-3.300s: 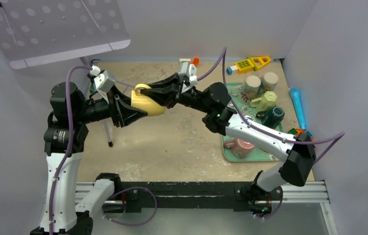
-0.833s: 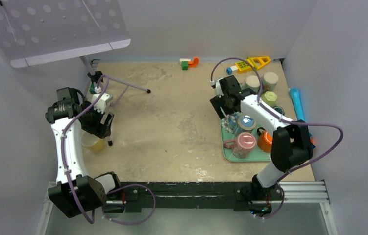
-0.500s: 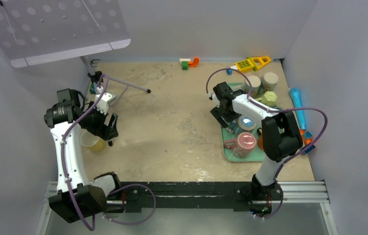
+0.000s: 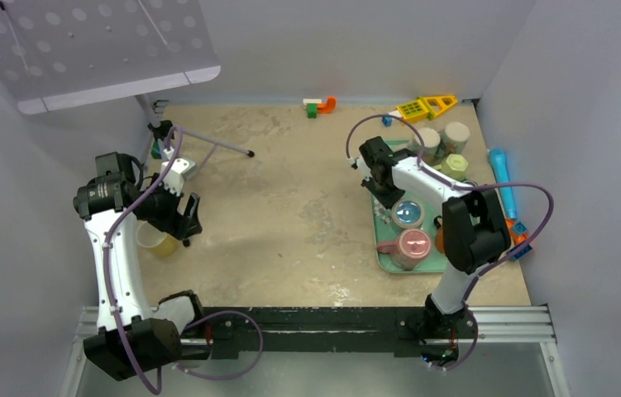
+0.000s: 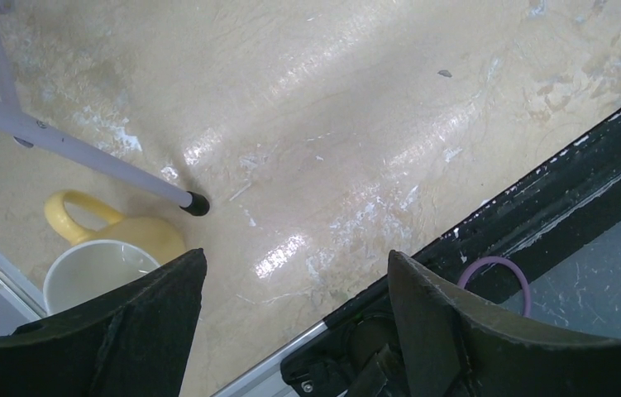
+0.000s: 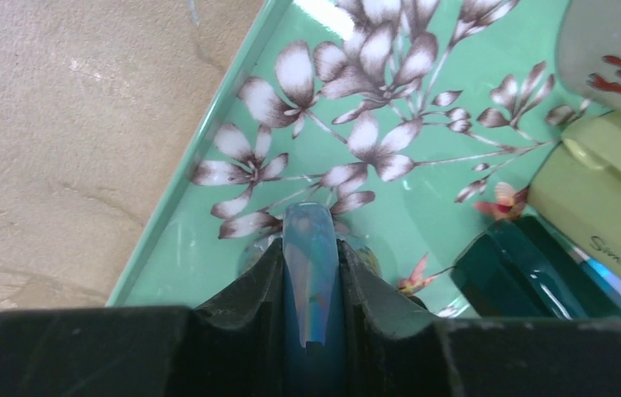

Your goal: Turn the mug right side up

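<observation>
Wide a moment ago, the right hand [image 6: 311, 248] now pinches the blue mug [image 4: 408, 213] on the green tray [image 4: 389, 261], arm folded down over it. The left hand [image 5: 294, 263] hangs spread, far left of the tray.

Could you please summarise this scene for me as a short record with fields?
left end effector: open, holding nothing
yellow mug: upright on the table, mouth facing up
right end effector: shut on what appears to be the blue mug's handle
blue mug: on the floral tray
pink mug: on the same tray, nearer the arm bases
</observation>
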{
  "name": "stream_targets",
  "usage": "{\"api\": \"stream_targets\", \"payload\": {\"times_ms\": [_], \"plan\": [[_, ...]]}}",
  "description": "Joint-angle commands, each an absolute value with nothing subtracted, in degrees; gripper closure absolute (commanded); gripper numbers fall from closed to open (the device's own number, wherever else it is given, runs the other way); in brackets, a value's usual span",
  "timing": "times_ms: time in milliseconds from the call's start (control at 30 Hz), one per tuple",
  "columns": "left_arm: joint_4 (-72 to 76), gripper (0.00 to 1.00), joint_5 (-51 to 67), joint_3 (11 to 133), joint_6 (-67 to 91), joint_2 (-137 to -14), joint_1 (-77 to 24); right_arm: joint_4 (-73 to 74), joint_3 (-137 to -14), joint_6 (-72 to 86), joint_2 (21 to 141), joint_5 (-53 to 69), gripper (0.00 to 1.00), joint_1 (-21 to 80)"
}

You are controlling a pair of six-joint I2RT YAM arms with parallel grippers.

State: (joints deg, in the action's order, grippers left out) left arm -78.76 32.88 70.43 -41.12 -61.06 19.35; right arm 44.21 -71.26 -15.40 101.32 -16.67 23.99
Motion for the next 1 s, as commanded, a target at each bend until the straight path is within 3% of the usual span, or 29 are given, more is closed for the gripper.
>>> {"api": "stream_targets", "payload": {"times_ms": [0, 267, 633, 967], "plan": [[-78.93, 0.16, 35.85, 72.29, -41.27, -60.24, 19.07, 44.88, -73.07, -15.80, 98.09, -16.20, 0.98, 24.15], [-80.18, 0.16, 40.83, 74.23, -40.52, -60.54, 19.07, 39.32, -77.83, -15.82, 93.35, -18.46, 1.00, 24.18], [-85.48, 0.15, 54.60, 80.18, -40.12, -63.18, 18.84, 25.46, -72.22, -14.94, 81.02, -13.39, 1.00, 24.69], [-99.65, 0.04, 69.59, 90.27, -47.89, -66.41, 12.80, 7.88, -70.08, -8.87, 64.63, 11.14, 1.00, 30.33]]}}
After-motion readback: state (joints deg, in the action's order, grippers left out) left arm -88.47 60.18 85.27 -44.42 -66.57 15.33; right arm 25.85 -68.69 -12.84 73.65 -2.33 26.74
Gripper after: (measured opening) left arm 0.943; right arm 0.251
